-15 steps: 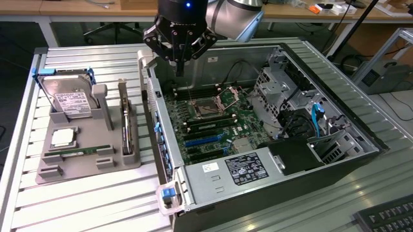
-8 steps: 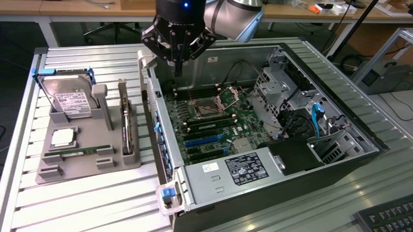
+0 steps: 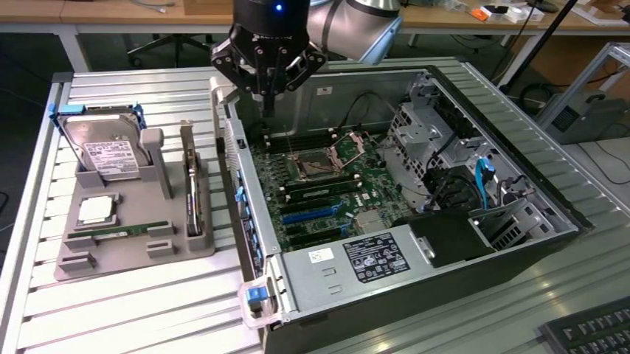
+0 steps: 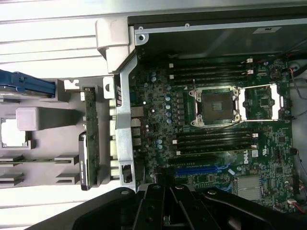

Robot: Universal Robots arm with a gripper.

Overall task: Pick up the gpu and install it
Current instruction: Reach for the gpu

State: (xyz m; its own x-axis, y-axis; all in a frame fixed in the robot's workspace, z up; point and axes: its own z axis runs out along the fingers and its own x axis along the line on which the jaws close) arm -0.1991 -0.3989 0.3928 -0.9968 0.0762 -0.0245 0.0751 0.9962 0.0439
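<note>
One arm, exterior view, left to right. Grey parts holder [image 3: 128, 254] sits on the slatted worktop [image 3: 128, 310], at 9 o'clock of the open computer case [image 3: 241, 184]. Hard drive [image 3: 108, 155] stands at the holder's 11 o'clock. CPU [image 3: 96, 210] lies flat and RAM stick [image 3: 118, 231] stands on edge nearer its middle. The gpu [image 3: 192, 188] stands on edge in the slot at the holder's 3 o'clock side, just beside the case wall, untouched and not yet installed. Gripper [image 3: 265, 109] hangs over the case's 11 o'clock corner, above the motherboard [image 3: 325, 184], well apart from the gpu. Gripper clenched, tips together, nothing in it. In the wrist view the gpu sits edge-on in that slot, alongside the case wall.
</note>
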